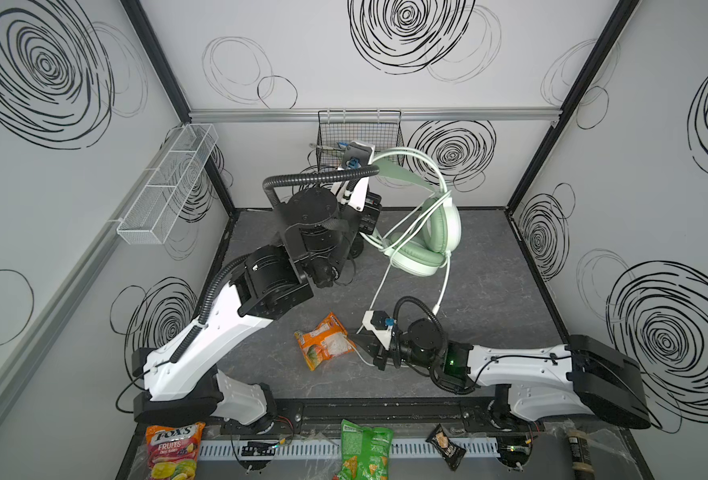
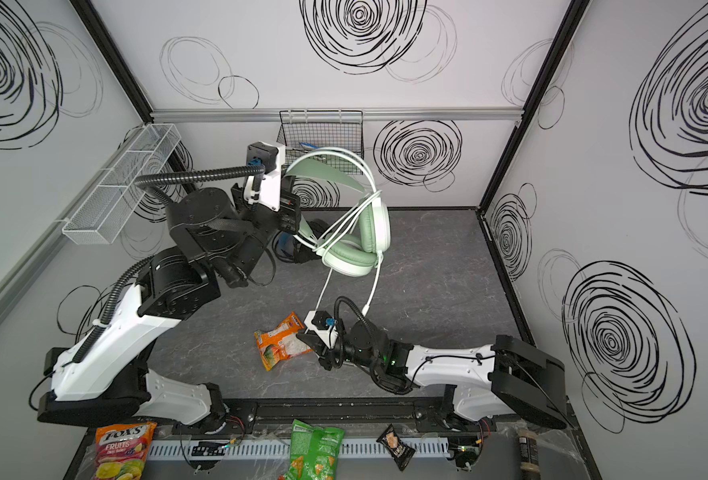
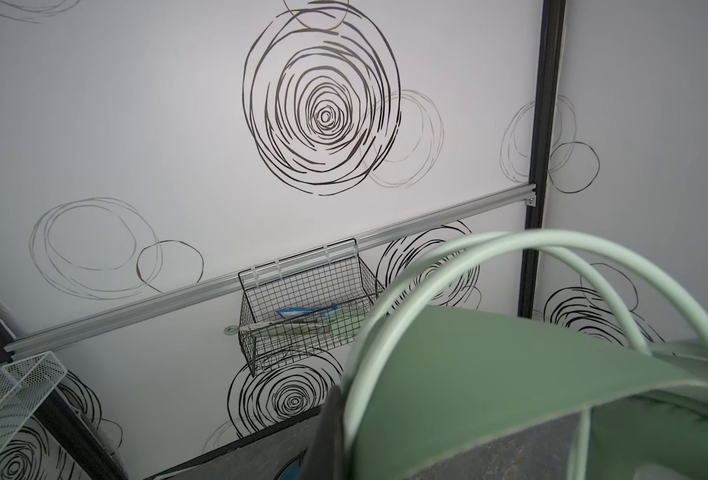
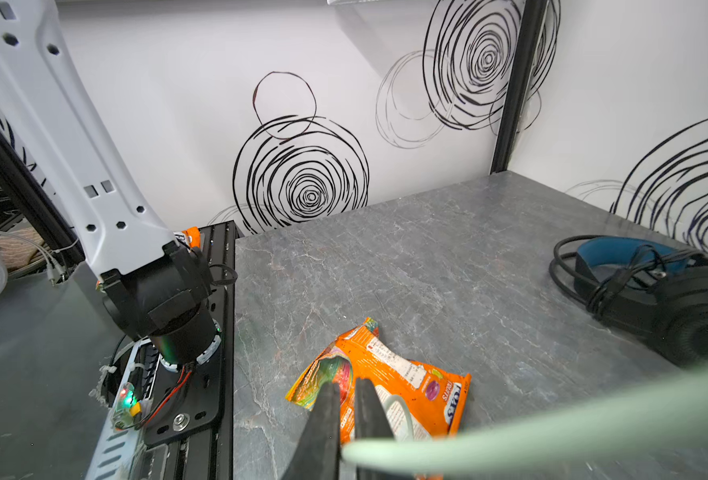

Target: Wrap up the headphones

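L gripper (image 2: 292,179) was up high at 12 o'clock of grey marbled table (image 1: 489,291); jaws clamped tight on headband of pale mint-green over-ear headset (image 1: 425,245); headset hung off it clear of table, earcups low, approx above table's 12 o'clock half; its padded band filled much of L wrist view.

R gripper (image 4: 347,390) was low at 6 o'clock of that headset; jaws nearly together w/ slim gap at tips, pinching whitish cable (image 4: 551,426); cable ran up from jaws to hanging earcups at 12 o'clock, fairly straight in both top views; 2nd strand drooped from earcup toward 5 o'clock, end just above table.

Crumpled orange foil snack bag (image 1: 325,340) lay flat on table; R gripper tips sat over its 3 o'clock edge; contact w/ bag can't tell.

Black over-ear headset w/ blue inner padding (image 4: 676,307) lay on table at approx 11 o'clock, mostly hidden by L arm in top views; thin black cable (image 4: 605,291) was bunched round it.

Black wire basket (image 1: 358,133) hung on back rail at 12 o'clock; white mesh tray (image 1: 169,187) on side wall at 10 o'clock; FOX'S FRUITS candy bag (image 1: 173,449) and green chip bag (image 1: 364,453) lay past front rail at 6 o'clock.
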Controlling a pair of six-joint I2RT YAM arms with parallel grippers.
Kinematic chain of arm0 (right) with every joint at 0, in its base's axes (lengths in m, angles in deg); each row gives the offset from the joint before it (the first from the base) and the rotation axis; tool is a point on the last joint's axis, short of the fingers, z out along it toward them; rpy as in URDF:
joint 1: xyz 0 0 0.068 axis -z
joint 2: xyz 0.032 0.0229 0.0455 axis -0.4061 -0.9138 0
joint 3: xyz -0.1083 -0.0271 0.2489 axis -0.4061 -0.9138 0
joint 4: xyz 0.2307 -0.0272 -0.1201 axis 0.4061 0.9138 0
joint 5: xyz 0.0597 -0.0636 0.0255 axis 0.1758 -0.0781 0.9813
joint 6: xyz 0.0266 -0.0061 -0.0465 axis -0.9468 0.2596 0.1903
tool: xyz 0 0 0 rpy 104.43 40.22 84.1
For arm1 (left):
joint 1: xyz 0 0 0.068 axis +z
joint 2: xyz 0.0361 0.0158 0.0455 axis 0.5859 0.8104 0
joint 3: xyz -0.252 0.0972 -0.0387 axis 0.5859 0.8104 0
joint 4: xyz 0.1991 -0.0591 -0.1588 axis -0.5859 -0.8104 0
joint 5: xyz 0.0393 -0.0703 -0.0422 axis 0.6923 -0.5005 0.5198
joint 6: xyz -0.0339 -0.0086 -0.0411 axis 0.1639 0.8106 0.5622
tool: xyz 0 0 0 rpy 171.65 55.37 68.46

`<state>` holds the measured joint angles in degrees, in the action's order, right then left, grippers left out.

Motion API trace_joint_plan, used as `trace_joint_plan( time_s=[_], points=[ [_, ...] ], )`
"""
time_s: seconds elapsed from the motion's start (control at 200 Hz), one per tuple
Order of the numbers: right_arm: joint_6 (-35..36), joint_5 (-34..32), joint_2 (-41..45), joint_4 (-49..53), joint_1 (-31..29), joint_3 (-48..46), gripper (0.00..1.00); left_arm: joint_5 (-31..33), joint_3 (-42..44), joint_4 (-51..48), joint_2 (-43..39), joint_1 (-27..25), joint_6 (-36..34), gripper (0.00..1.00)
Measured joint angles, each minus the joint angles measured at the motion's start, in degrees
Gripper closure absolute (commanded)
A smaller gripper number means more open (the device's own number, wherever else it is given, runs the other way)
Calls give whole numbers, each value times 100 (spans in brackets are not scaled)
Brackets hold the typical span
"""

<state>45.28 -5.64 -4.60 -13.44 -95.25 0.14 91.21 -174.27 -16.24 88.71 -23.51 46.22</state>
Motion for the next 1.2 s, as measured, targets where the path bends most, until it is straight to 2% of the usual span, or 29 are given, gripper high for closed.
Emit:
trace_joint_plan(
  time_s=[0.135, 0.315, 0.535, 0.635, 0.805, 1.076, 1.201],
  points=[
    [-17, 83, -258, 4, 0, 4, 75, -291, -46, 4, -37, 39, 350, 100],
    [-22, 105, -411, -11, 0, 76, 73, -487, -48, -2, -166, 76, 566, 100],
    [-63, 52, -411, -116, 0, 83, 59, -629, -48, -2, -286, 166, 741, 100],
    [-118, -26, -422, -197, 42, 83, 58, -675, -48, -4, -299, 179, 807, 100],
    [-214, -98, -501, -308, 155, 90, 66, -750, -39, -4, -299, 179, 868, 100],
    [-367, -164, -573, -455, 245, 122, 100, -789, 50, -4, -321, 247, 949, 100],
    [-409, -181, -568, -468, 258, 122, 100, -839, 243, -11, -426, 385, 1021, 100]
  ],
)
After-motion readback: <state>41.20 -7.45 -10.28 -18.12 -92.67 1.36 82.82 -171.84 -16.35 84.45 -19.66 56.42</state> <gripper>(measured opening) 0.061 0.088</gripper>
